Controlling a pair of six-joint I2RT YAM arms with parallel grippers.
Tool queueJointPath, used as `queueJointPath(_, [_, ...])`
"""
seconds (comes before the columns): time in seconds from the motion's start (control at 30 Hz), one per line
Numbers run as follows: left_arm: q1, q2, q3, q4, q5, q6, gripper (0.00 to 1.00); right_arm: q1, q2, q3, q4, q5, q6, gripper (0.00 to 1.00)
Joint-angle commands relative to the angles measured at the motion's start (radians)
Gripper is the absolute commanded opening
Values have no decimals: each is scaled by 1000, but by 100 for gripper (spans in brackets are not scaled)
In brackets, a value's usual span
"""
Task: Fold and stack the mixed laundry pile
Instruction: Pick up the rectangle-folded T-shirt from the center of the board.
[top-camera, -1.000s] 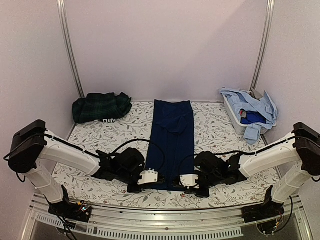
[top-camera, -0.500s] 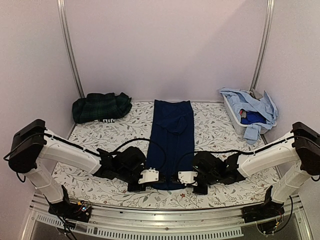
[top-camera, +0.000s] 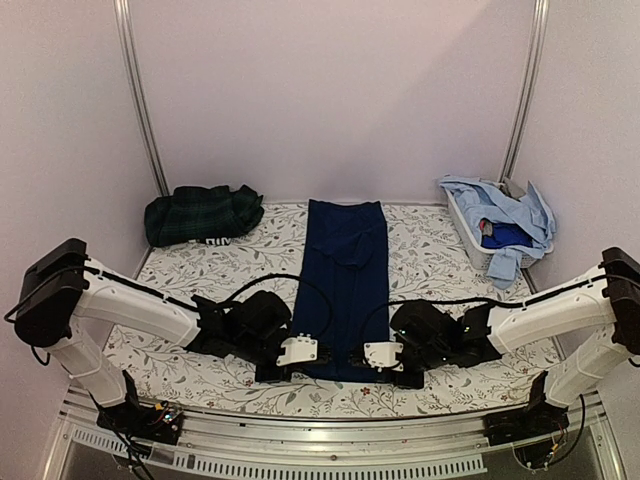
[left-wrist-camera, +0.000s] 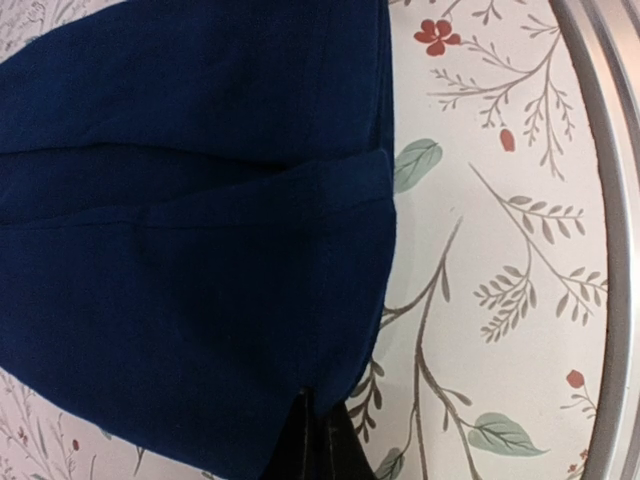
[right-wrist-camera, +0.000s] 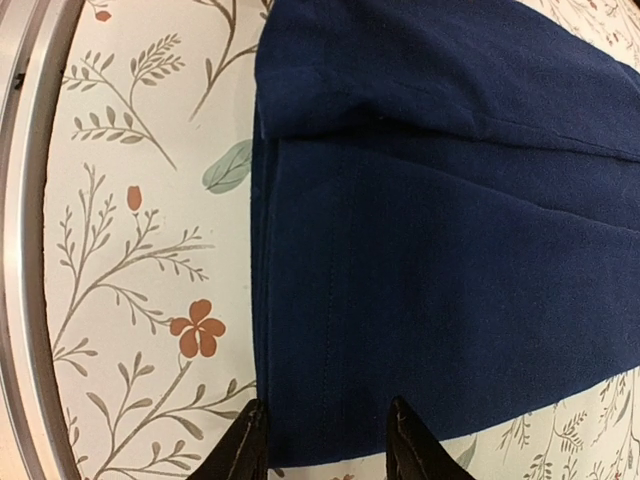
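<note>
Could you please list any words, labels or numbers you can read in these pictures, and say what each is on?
None can be read.
White marks on the dark edge of the plaid piece may be lettering, too blurred to read.
The navy shirt shows none.

One overview, two close wrist views.
From above and behind the arms you look down and forward; both wrist cameras face down, close over the long navy blue cloth garment (top-camera: 342, 290), sharing its near hem.
</note>
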Motion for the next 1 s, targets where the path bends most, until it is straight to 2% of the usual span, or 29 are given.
queueJointPath(0.0, [-9, -8, 16, -13, 19, -8, 0, -3, -41, -46, -22, -28, -19, 41])
queueJointPath(0.27, [-10, -3, 12, -14, 20, -8, 0, -2, -33, -73, -8, -109, -10, 37])
queueJointPath(0.43, [-9, 2, 8, -11, 26, -8, 0, -2, 14, -58, 0, -102, -3, 37])
queueJointPath(0.7, [-7, 3, 1, -6, 17, -17, 0, -2, 152, 26, -66, -77, 30, 21])
queueJointPath(0.87, [-6, -5, -8, 5, 2, -17, 0, -1, 156, 24, -69, -42, 49, 0])
queueJointPath(0.97, [-6, -11, -6, 13, -1, -20, 0, -4, 147, 47, -78, -18, 76, 0])
